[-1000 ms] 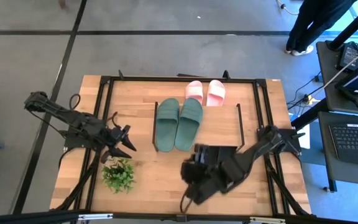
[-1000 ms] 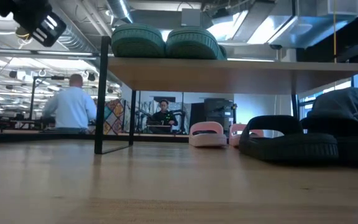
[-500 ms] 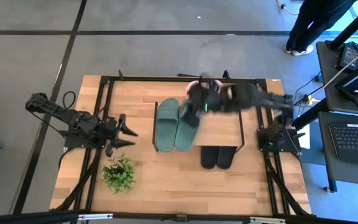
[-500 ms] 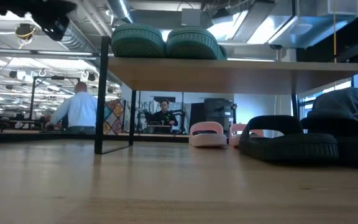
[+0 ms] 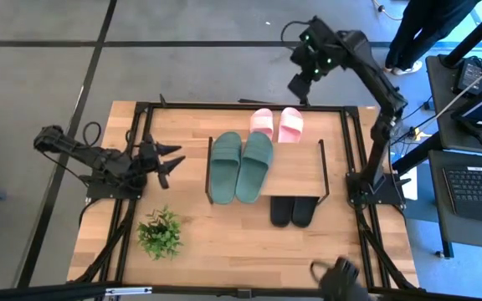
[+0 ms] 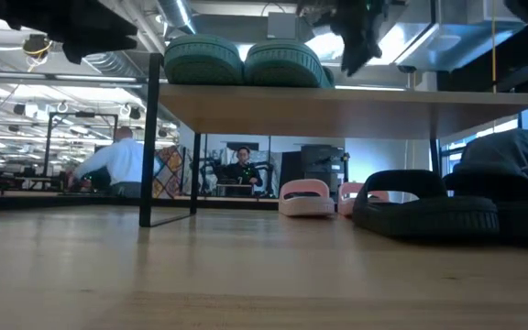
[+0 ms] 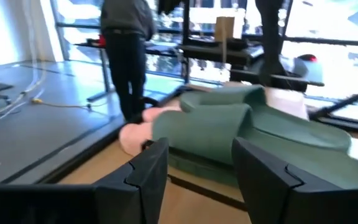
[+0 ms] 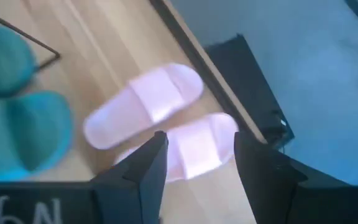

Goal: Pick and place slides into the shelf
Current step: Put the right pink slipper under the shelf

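Two dull green slides [image 5: 241,165] lie side by side on the shelf's wooden top board [image 5: 301,170]. Below it, the black slides [image 5: 293,210] rest on the table, their ends sticking out past the near edge. The pale pink slides [image 5: 276,124] lie on the table behind the shelf, at the far edge. My right gripper [image 8: 194,168] hangs open high above the pink slides [image 8: 166,124], pointing steeply down and touching nothing. My left gripper [image 5: 171,159] stands open left of the shelf, level, facing the green slides [image 7: 229,130].
A small green potted plant [image 5: 159,232] stands at the table's near left. Black frame rails [image 5: 141,117] run along the table's sides and far edge. People and desks show in the room beyond the table.
My right gripper has swung from the table's near edge, over the shelf, to high above the far edge and the pink slides, rising and rolling as it went. My left gripper has turned from slanting toward the near edge to level, facing the shelf.
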`<state>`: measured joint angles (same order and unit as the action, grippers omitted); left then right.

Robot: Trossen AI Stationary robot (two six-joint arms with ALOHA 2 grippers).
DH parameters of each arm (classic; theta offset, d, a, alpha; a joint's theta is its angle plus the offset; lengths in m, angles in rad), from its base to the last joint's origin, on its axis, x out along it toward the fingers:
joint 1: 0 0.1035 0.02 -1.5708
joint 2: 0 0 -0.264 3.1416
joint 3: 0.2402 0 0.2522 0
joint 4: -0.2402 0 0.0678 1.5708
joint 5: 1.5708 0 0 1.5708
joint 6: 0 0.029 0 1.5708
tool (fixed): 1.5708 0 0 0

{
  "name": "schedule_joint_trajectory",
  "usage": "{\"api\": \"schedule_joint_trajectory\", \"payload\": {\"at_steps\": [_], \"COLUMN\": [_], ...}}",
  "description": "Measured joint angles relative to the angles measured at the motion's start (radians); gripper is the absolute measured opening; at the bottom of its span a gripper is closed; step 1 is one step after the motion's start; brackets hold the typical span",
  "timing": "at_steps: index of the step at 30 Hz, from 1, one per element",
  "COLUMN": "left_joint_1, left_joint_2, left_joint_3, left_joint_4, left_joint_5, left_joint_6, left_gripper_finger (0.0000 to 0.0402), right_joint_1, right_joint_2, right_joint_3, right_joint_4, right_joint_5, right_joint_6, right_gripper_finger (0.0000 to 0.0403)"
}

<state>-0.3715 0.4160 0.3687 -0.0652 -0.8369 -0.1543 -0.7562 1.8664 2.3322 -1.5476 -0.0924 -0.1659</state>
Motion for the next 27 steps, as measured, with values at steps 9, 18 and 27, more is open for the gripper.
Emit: {"api": "schedule_joint_trajectory", "payload": {"at_steps": [9,18,27], "left_joint_1": [0.140,0.267,0.319], "left_joint_2": [0.000,0.000,0.000], "left_joint_3": [0.000,0.000,0.000], "left_joint_4": [0.077,0.075,0.073], "left_joint_5": [-0.013,0.024,0.092], "left_joint_6": [0.000,-0.001,-0.003], "left_gripper_finger": [0.0170,0.0170,0.0170], "right_joint_1": [-0.232,-0.296,-0.260], "right_joint_2": [0.161,0.369,0.473], "right_joint_3": [0.000,-0.001,-0.001], "right_joint_4": [-0.011,-0.018,0.010], "right_joint_5": [-0.152,-0.167,-0.134], "right_joint_6": [-0.162,-0.252,-0.394], "right_gripper_finger": [0.0185,0.0185,0.0176]}}
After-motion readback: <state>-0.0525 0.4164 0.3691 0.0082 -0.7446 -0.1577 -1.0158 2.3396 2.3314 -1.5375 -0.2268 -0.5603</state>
